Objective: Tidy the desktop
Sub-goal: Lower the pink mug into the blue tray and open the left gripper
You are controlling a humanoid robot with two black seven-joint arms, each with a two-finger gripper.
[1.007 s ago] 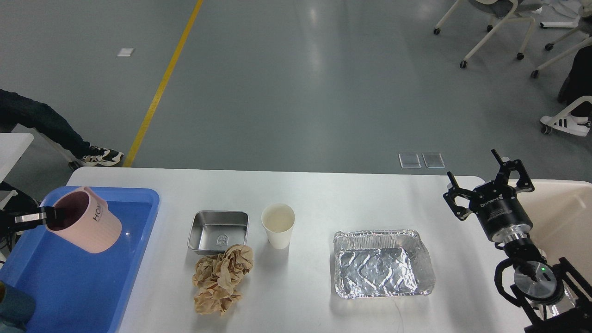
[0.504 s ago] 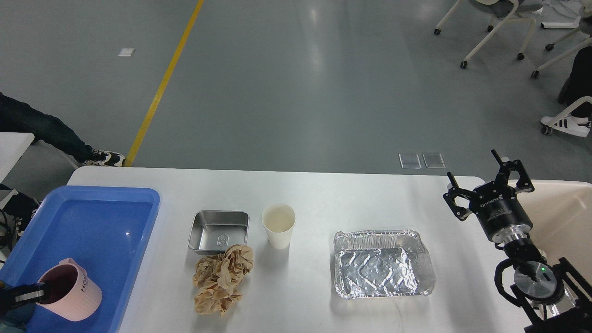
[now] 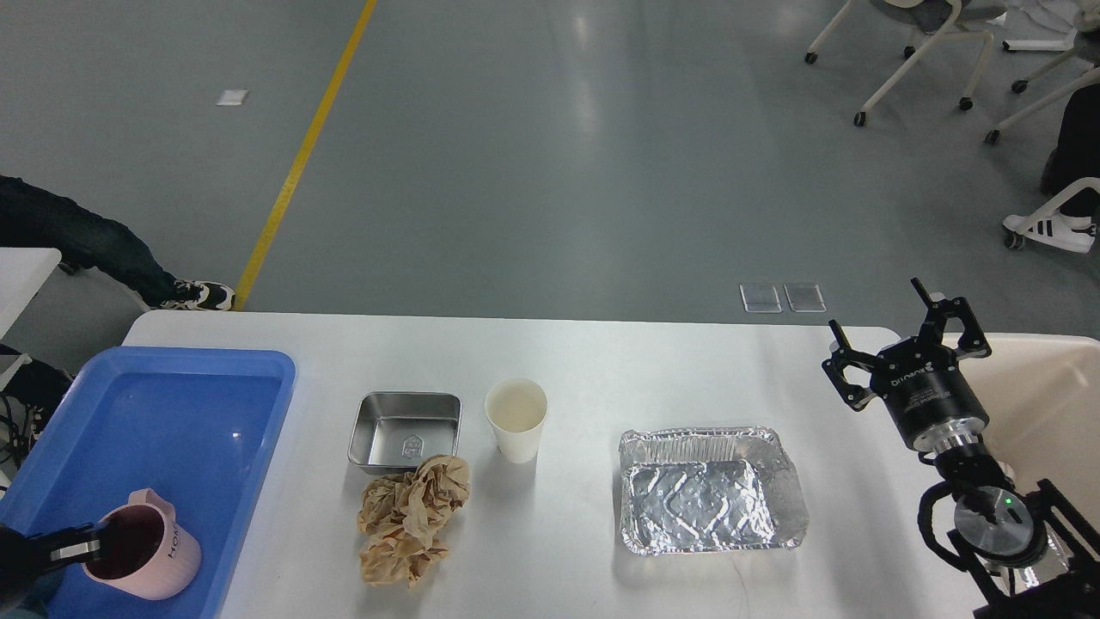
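Counter [image 3: 601, 361], white with rounded corners, fills the lower half of the head view and carries everything else. At its left end lies a blue tray [image 3: 249, 413], and in the near corner of that tray stands a pink mug [image 3: 159, 559], roughly upright with its dark inside showing. The left hand [image 3: 82, 544] comes in from the left edge with one metal finger reaching over the mug's rim into its mouth; the other finger is out of sight, so I cannot tell whether the grip is closed on the mug.

Right of the tray sits a small steel pan [image 3: 404, 419], and a ball of crumpled brown paper [image 3: 412, 518] lies against its near edge. Just beside the pan's right side stands a white paper cup [image 3: 516, 419], upright. Further right, well apart from the cup, rests a crinkled foil tray [image 3: 710, 490].

The right hand [image 3: 894, 335] hangs above the counter's right end, its two black fingers spread wide with nothing between them. Behind it, past the counter's right edge, is a cream bin [image 3: 1057, 395].
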